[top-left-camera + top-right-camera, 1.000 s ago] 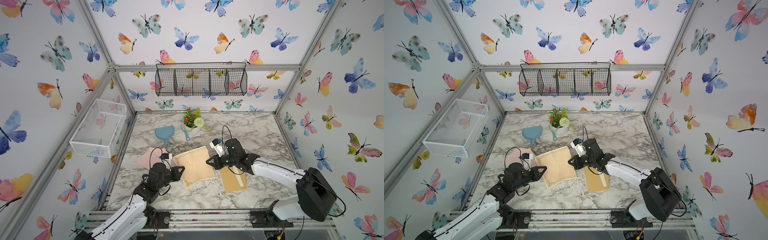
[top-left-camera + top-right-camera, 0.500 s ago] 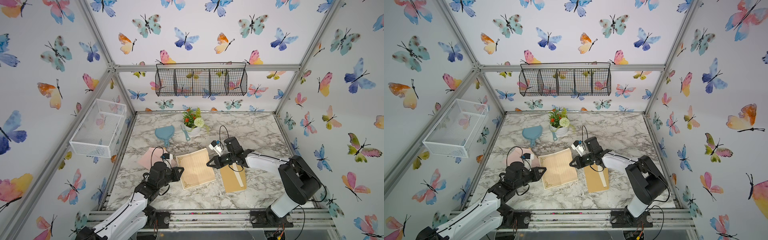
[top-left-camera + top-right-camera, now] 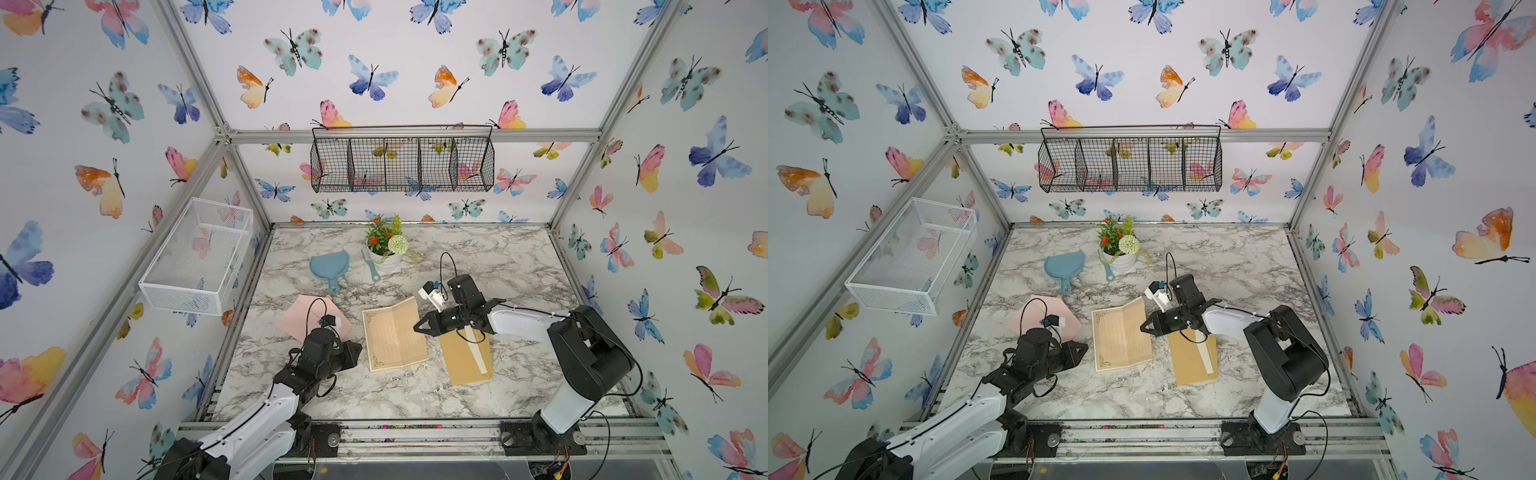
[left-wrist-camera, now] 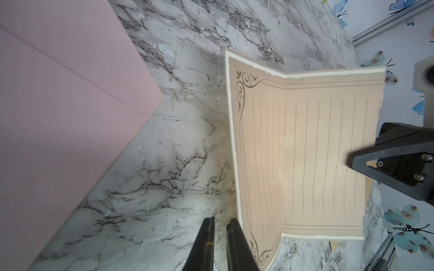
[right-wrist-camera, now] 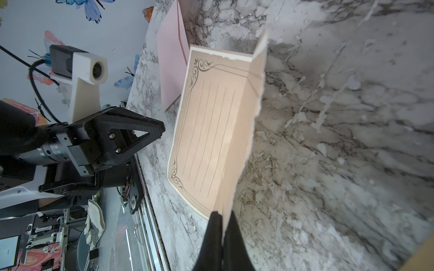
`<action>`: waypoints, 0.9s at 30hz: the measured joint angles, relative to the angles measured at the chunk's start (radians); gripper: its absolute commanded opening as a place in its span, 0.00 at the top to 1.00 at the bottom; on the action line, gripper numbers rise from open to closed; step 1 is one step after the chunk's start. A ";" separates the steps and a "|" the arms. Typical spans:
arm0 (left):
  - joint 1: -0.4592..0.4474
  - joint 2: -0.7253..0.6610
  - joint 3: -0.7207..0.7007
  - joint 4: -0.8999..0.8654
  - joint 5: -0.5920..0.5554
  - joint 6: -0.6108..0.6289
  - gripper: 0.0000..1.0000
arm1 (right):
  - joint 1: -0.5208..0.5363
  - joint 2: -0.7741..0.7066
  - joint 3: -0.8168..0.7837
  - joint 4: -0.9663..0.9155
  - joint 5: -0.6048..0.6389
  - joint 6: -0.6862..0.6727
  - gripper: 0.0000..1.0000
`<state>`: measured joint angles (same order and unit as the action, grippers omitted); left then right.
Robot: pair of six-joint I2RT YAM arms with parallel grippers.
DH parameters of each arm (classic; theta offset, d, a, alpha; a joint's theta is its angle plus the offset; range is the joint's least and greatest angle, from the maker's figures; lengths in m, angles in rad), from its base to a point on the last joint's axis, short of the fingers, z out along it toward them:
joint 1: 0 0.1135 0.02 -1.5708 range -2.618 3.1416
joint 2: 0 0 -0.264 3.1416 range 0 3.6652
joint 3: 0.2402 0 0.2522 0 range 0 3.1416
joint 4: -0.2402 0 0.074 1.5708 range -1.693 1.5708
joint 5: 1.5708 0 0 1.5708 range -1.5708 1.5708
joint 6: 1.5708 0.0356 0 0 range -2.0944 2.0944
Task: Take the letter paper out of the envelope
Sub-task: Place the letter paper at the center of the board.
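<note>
The tan lined letter paper (image 3: pixel 392 336) with a dark ornamental border is out of the flat brown paper envelope (image 3: pixel 467 361). It stands half open on the grey-veined marble surface (image 3: pixel 498 266), between the two arms. Its left half lies on the surface and its right half is raised. The right end effector (image 5: pixel 222 214) is clamped on the edge of this raised half. The left end effector (image 4: pixel 220 223) is just beside the paper's left edge, its fingers a little apart with nothing between them. The brown envelope lies flat near the paper, partly under the right arm. A flat pink paper envelope (image 3: pixel 297 320) lies at the left.
</note>
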<state>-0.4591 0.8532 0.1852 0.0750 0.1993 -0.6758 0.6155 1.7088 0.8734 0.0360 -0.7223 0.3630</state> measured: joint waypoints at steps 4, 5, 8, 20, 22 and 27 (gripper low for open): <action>0.000 -0.024 0.014 0.005 0.028 -0.010 0.87 | 0.000 0.052 -0.016 0.079 -0.033 0.036 0.98; 0.000 -0.026 0.029 -0.001 0.036 -0.010 0.87 | 0.000 0.069 -0.019 0.097 -0.041 0.045 0.98; 0.000 -0.030 0.076 -0.008 0.055 -0.008 0.88 | 0.000 0.115 -0.029 0.151 -0.065 0.074 0.98; 0.000 0.204 0.013 0.222 0.158 -0.049 0.95 | 0.055 0.142 -0.027 0.224 -0.066 0.124 0.97; 0.000 0.237 0.012 0.237 0.158 -0.048 0.95 | 0.056 0.146 -0.023 0.223 -0.060 0.123 0.88; 0.000 0.255 -0.006 0.274 0.135 -0.040 0.96 | 0.056 0.171 0.015 0.156 0.038 0.104 0.80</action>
<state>-0.4591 1.1084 0.1787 0.3492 0.3340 -0.7158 0.6712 1.8797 0.8883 0.1925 -0.6842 0.4667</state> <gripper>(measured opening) 0.054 0.173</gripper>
